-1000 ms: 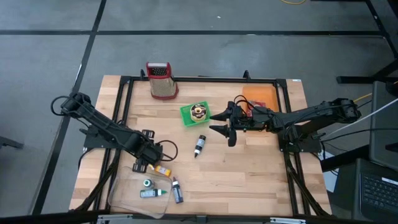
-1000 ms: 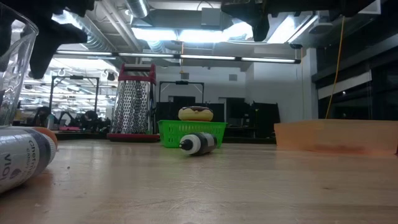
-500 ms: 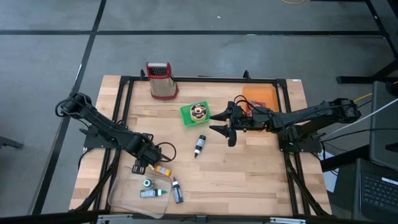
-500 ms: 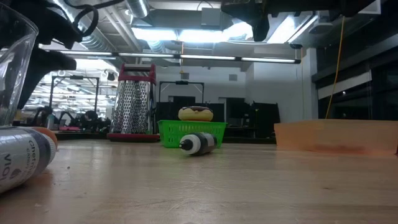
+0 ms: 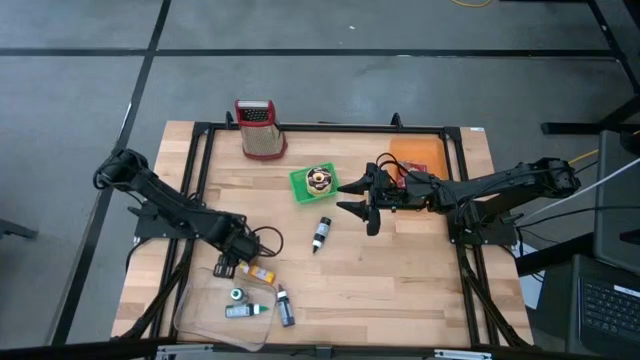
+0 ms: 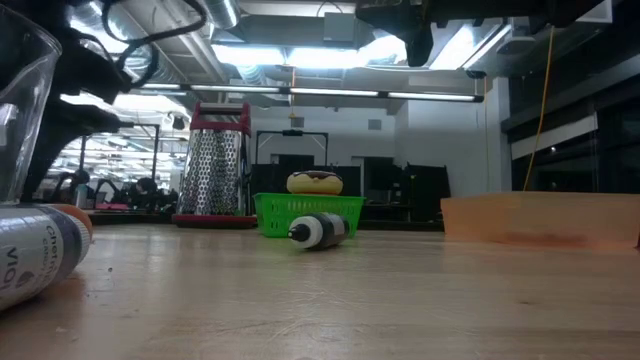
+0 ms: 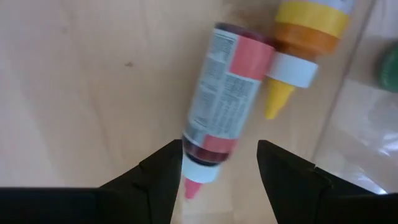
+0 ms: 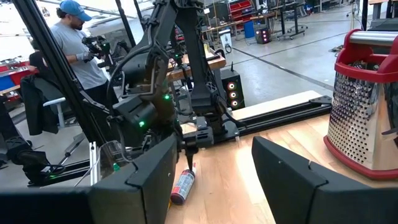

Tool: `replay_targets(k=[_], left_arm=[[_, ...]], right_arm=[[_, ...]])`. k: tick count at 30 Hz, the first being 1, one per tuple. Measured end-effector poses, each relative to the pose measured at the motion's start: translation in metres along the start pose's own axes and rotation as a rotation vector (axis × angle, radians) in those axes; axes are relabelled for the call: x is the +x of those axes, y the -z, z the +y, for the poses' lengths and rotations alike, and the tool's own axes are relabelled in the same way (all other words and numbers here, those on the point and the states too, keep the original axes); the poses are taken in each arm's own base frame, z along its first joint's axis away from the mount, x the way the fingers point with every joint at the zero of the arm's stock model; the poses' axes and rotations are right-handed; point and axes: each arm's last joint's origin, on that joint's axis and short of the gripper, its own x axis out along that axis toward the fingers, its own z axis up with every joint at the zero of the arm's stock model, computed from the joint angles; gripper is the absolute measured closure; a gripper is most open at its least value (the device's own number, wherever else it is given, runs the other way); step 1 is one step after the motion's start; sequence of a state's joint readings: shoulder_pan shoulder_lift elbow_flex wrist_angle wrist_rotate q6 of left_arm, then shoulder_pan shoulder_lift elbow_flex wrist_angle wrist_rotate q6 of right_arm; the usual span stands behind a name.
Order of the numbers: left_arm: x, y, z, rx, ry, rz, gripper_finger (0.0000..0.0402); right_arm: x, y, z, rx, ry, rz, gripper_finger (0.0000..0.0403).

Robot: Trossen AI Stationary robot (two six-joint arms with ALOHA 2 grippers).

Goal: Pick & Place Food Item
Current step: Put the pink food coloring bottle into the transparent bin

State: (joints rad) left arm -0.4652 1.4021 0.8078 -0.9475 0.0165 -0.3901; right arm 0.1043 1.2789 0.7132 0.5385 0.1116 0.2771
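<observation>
A red bottle with a white cap lies on the wood at the near left, beside a yellow bottle. My left gripper points down over the red bottle, open, with one finger on either side of its cap end and touching nothing. In the high view it hangs by the yellow bottle. A donut sits in a green basket at the table's middle far side. My right gripper waits open and level to the basket's right.
A clear container with small green bottles stands at the near left corner, with a dark bottle beside it. A black bottle lies mid-table. A metal grater stands at the far edge. An orange tray lies far right. A person stands beyond the table.
My left gripper has sunk toward the red and yellow bottles at the near left and has stayed open. The bottles have kept still.
</observation>
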Motion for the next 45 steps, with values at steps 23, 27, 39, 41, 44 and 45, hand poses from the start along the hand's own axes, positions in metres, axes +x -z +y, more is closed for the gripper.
replay_targets(k=[23, 27, 39, 41, 44, 45], left_arm=[[0.000, -0.012, 0.016, 0.017, 0.091, -0.031, 0.0199], [0.004, -0.013, 0.017, 0.022, 0.071, -0.020, 0.0199], [0.028, -0.021, 0.020, 0.075, 0.046, 0.090, 0.0199], [0.029, -0.023, 0.025, 0.074, 0.030, 0.086, 0.0199], [0.028, -0.025, 0.034, 0.058, 0.014, 0.076, 0.0199], [0.028, -0.026, 0.037, 0.056, 0.013, 0.074, 0.0199]], right_arm=[[0.000, 0.000, 0.001, -0.009, -0.032, 0.009, 0.0190], [0.000, 0.000, 0.001, -0.008, -0.032, 0.009, 0.0190], [0.000, 0.000, 0.001, -0.009, -0.032, 0.009, 0.0190], [0.000, 0.000, 0.001, -0.009, -0.032, 0.010, 0.0190], [0.000, 0.000, 0.001, -0.009, -0.032, 0.010, 0.0190], [0.000, 0.000, 0.001, -0.009, -0.032, 0.010, 0.0190]])
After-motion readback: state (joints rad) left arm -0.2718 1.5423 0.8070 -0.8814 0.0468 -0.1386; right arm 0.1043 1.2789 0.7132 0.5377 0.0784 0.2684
